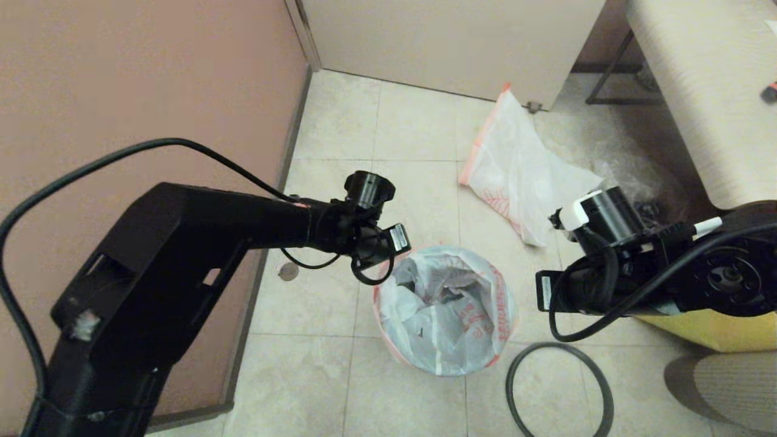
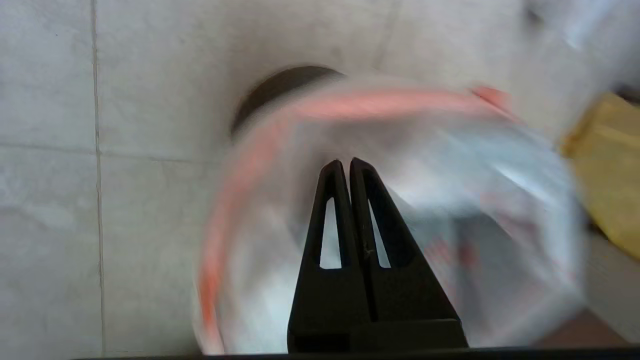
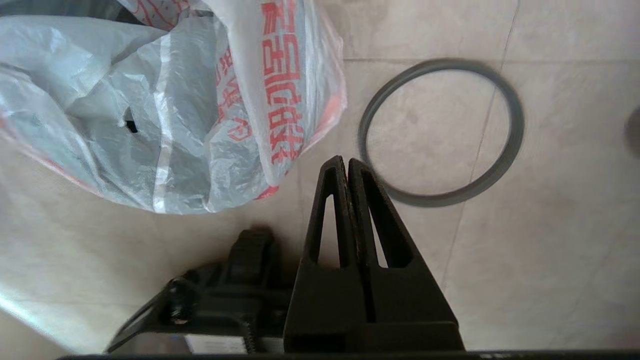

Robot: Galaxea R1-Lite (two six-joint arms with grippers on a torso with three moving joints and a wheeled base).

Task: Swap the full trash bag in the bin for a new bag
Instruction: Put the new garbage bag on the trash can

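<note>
The bin (image 2: 280, 89) stands on the tiled floor, almost wholly covered by the full trash bag (image 1: 446, 312) lining it. The bag's orange-red hem is folded over the rim, and crumpled white plastic with red print (image 3: 280, 85) fills it. My left gripper (image 2: 346, 161) hovers shut over the bag's mouth, holding nothing. My right gripper (image 3: 345, 159) is shut and empty above the floor between the bag and the dark grey ring (image 1: 558, 391) lying beside the bin. The new bag (image 1: 522, 176) lies flat on the floor behind the bin.
A clear wrinkly bag with dark contents (image 1: 634, 182) lies to the right of the new bag. A yellow tote (image 1: 698, 331) sits under my right arm. A pink wall (image 1: 139, 91) runs along the left, with a pale bench (image 1: 710, 91) at the back right.
</note>
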